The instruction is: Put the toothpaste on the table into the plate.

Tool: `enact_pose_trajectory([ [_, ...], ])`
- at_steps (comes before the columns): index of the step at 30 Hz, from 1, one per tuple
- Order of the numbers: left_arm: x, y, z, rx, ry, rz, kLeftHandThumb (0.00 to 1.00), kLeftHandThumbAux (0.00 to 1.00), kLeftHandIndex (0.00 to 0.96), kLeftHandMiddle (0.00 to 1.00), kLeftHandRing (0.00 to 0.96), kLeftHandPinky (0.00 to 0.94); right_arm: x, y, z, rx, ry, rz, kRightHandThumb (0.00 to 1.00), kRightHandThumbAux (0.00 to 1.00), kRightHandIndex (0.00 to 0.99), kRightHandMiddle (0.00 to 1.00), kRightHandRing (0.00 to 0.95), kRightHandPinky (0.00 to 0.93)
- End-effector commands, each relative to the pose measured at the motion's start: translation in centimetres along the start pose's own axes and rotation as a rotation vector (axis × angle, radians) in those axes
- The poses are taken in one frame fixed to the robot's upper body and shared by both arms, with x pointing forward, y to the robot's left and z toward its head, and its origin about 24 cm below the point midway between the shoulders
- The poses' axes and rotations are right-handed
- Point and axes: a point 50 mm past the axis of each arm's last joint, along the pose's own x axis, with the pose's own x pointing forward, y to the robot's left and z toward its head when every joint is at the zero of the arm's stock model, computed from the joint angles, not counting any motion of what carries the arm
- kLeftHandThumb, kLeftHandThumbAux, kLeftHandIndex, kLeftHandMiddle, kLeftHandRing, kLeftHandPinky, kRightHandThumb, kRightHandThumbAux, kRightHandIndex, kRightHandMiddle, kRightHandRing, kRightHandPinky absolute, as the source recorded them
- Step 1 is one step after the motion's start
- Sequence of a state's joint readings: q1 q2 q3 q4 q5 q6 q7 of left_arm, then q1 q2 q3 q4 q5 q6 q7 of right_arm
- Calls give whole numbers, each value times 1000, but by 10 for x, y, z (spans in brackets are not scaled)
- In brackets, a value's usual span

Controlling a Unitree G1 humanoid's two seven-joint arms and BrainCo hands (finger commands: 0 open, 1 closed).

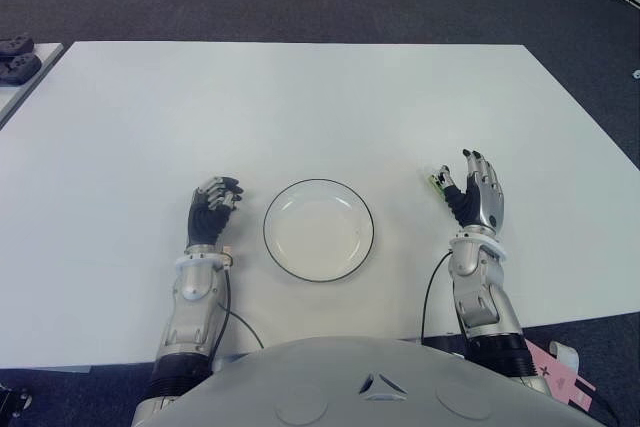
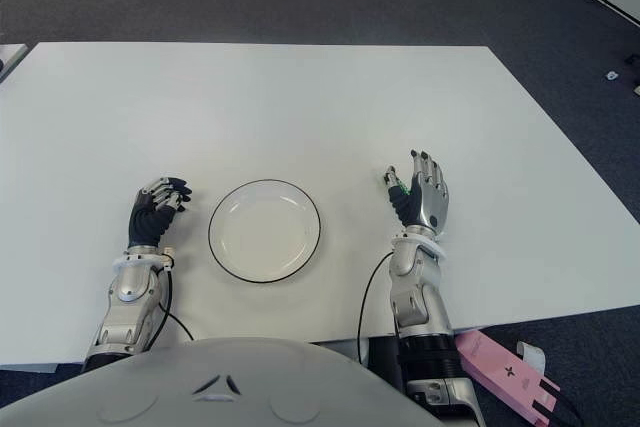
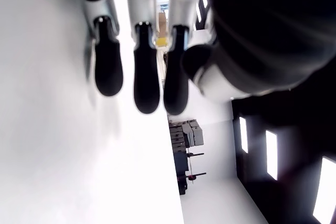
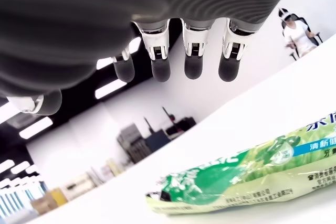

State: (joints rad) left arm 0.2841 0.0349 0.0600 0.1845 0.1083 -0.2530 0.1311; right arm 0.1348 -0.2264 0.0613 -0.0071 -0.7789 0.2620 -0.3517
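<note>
A green and white toothpaste tube (image 4: 247, 177) lies flat on the white table (image 1: 300, 107), right of the plate; in the eye views only its end (image 1: 437, 182) shows past my right hand. My right hand (image 1: 478, 187) stands over the tube with its fingers (image 4: 192, 56) spread and apart from it, holding nothing. The white plate (image 1: 318, 229) with a dark rim sits at the table's near middle and holds nothing. My left hand (image 1: 212, 207) shows left of the plate with its fingers (image 3: 144, 72) curled, nothing in them.
A pink box (image 2: 505, 377) lies on the floor by the table's near right corner. Dark objects (image 1: 15, 57) sit on another surface at the far left. Dark carpet surrounds the table.
</note>
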Motion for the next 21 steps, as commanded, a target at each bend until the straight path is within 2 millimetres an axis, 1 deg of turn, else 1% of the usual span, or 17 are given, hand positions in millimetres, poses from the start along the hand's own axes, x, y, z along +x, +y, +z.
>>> enact_pose_trajectory([
  [1, -11, -2, -20, 5, 121, -2, 709, 723, 433, 494, 526, 549, 6, 0, -2, -60, 35, 40, 497, 138, 0, 0, 0, 0],
  [13, -12, -2, -21, 1, 111, -7, 708, 723, 433, 492, 529, 554, 21, -2, -7, -258, 89, 214, 482, 129, 0, 0, 0, 0],
  [21, -13, -3, -21, 6, 117, -7, 708, 723, 433, 487, 527, 544, 32, -5, -5, -330, 107, 285, 451, 116, 0, 0, 0, 0],
])
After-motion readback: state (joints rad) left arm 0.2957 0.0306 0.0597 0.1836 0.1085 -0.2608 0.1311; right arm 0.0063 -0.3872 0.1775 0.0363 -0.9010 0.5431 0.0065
